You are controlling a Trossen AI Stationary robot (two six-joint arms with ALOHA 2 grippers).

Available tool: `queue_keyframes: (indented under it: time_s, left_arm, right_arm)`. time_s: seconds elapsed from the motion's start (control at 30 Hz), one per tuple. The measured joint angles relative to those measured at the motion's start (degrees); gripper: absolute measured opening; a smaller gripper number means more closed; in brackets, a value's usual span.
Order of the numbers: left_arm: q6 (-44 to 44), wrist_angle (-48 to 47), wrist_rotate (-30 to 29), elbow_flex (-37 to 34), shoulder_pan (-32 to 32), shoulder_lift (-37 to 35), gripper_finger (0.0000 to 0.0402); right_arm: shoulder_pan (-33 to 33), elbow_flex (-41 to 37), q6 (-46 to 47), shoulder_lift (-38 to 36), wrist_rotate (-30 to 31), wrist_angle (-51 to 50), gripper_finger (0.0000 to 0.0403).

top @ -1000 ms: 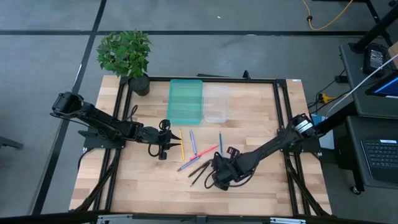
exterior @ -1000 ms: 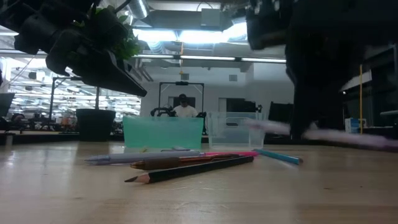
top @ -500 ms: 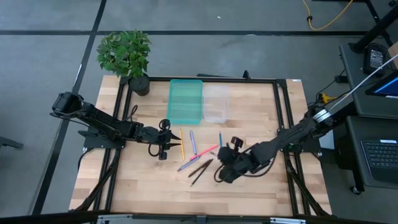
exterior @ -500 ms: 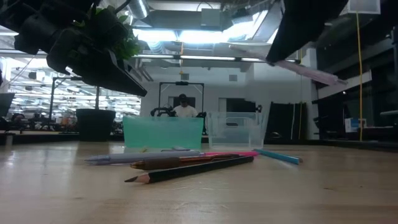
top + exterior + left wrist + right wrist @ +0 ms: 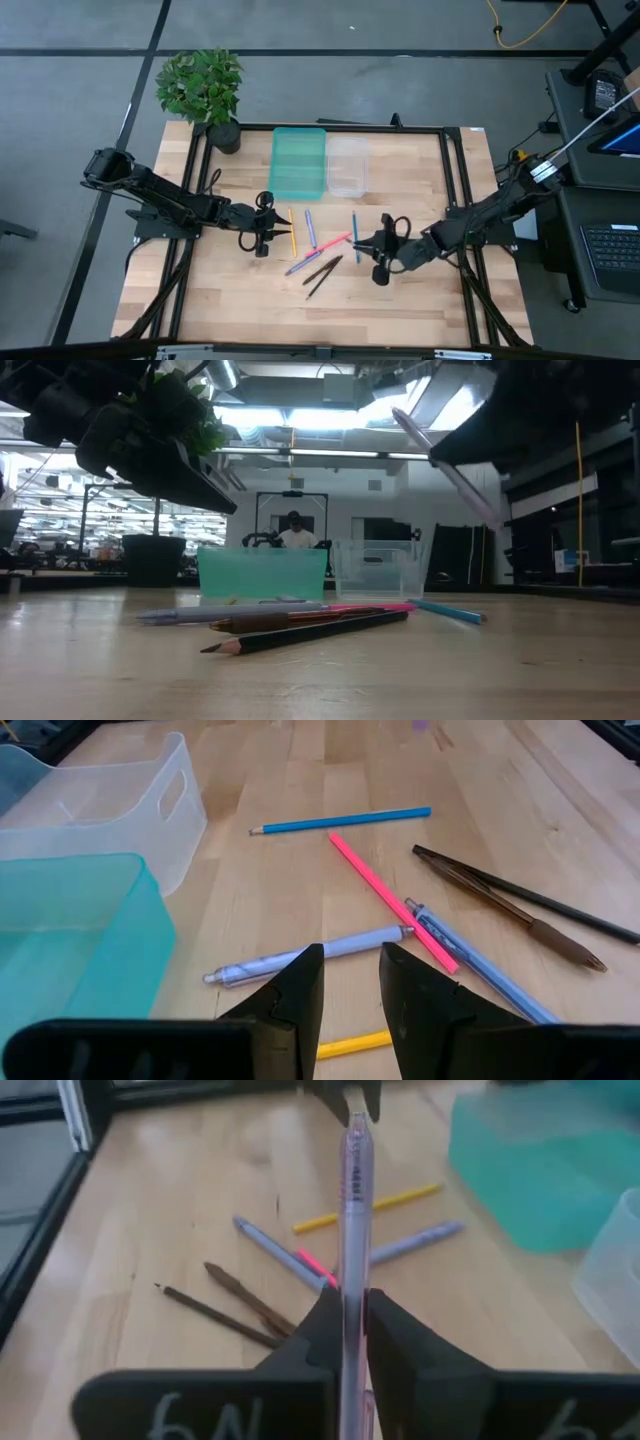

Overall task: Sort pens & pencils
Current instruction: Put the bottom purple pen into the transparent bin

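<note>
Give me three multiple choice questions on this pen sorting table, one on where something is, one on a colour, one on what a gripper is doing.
1. The clear tray sits where?
A. right beside the teal tray
B. under the plant
C. at the table's front edge

2. The stick lying nearest the clear tray is what colour?
A. yellow
B. blue
C. black

3. The right gripper is:
A. open and empty
B. shut on a pen
C. resting in a tray

Answers:
1 A, the trays stand side by side.
2 B, seen from above.
3 B, its fingers clamp the pen, lifted off the table.

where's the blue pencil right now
High view: the blue pencil lies on the table below the clear tray, between the pink pencil and the right gripper.
</note>
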Motion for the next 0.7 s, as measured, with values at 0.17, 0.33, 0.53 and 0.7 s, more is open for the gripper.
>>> queue_keyframes:
  time_s: [0.17, 0.33, 0.53, 0.7]
  left_arm:
    - [0.0, 0.6, 0.0, 0.0, 0.0, 0.0, 0.0094]
    - [0.0, 0.9, 0.0, 0.0, 0.0, 0.0, 0.0094]
    - [0.0, 1.0, -0.7, 0.0, 0.0, 0.0, 0.0094]
    - [0.0, 1.0, -2.2, 0.0, 0.0, 0.0, 0.0094]
  right_arm:
    - [-0.9, -9.7, -7.3, 0.1, 0.6, 22.4, 0.0029]
    - [-0.9, -16.2, -12.3, 0.1, 1.5, 37.5, 0.0029]
    - [-3.0, -16.8, -12.5, 0.1, 2.0, 38.7, 0.0029]
    - [-6.0, -15.4, -15.8, 0.1, 8.6, 38.7, 0.0029]
